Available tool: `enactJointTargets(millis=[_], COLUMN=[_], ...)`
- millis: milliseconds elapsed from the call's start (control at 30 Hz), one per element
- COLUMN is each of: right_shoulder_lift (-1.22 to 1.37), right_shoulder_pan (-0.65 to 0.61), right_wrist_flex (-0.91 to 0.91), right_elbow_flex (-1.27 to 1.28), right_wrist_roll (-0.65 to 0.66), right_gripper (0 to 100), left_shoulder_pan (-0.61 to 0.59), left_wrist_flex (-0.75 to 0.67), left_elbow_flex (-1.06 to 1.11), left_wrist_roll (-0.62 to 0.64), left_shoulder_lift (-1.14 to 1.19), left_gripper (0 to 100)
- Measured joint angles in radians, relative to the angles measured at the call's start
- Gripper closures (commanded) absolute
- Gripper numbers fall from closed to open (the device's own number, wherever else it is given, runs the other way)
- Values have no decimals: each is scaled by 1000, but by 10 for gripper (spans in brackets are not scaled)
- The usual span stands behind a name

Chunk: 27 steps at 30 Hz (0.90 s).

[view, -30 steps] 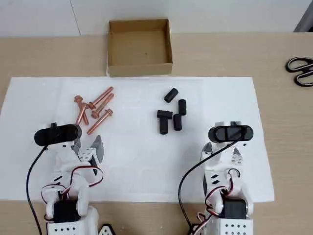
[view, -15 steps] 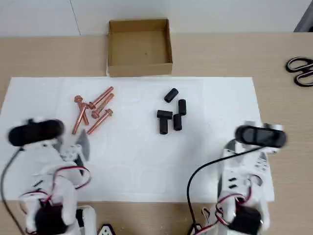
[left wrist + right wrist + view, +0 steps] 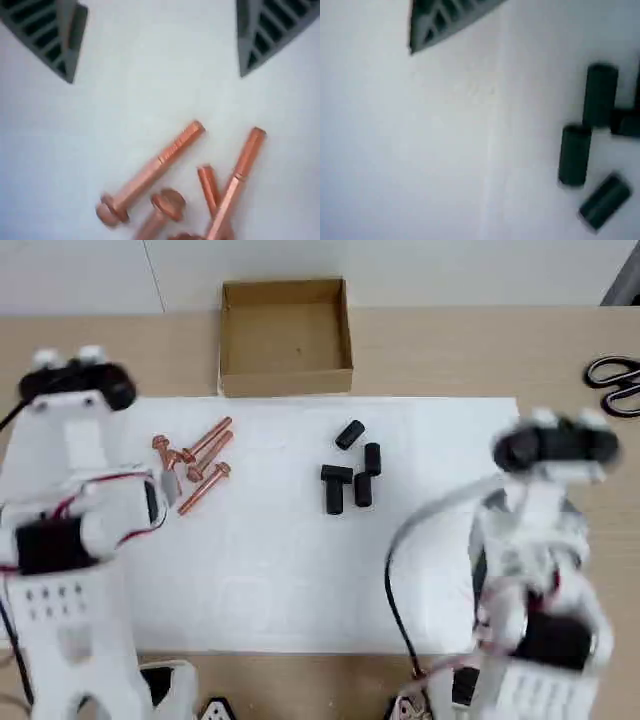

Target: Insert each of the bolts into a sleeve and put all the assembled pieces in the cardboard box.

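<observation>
From above, the cardboard box (image 3: pixel 285 370) sits open on the table (image 3: pixel 450 350), beyond the far edge of a white sheet (image 3: pixel 270 560). The copper bolts (image 3: pixel 205 462) lie loose in a small heap on the sheet. The black sleeves (image 3: pixel 352 475) lie in their own cluster on the same sheet, well apart from the bolts and the box. The left arm (image 3: pixel 70 520) stands over the sheet's edge, and a grey finger (image 3: pixel 168 486) pokes out from under it just beside the nearest bolts. The right arm (image 3: pixel 540 540) stands on the far side of the sleeves from the bolts and covers the sheet beneath it. Scissors (image 3: pixel 615 385) lie on the bare table past that arm.

In the left wrist view, the left gripper (image 3: pixel 156 75) hangs with its fingers (image 3: pixel 55 35) spread wide apart. Bare sheet shows between them, and the bolts lie crossed over one another just ahead of the tips, touching neither.

In the right wrist view, a grey ribbed part of the right gripper (image 3: pixel 445 20) hangs over bare sheet. Whether that gripper is spread or closed I cannot tell. The sleeves lie off to one side of it, well apart from it, with one more cut off at the picture's edge.
</observation>
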Motion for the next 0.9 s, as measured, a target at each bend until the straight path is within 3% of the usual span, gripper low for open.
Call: enactJointTargets(millis=[133,333,600,900], right_shoulder_lift=[381,893,1263,1527], right_shoulder_pan=[-157,-236,-308,-436], right_wrist_flex=[206,288,255,218], right_elbow_flex=[-301,-747,-931,-1129], right_wrist_roll=[5,-175,-187,-187], right_gripper=[762,764,764,764], left_shoulder_pan=[18,17,-121,-141], left_wrist_flex=[44,48,48,48], left_elbow_flex=[-80,-97,-97,-97], left_wrist_roll=[-23,-26,-26,-29], left_shoulder_lift=[100,112,118,120], left_gripper=[797,797,799,799])
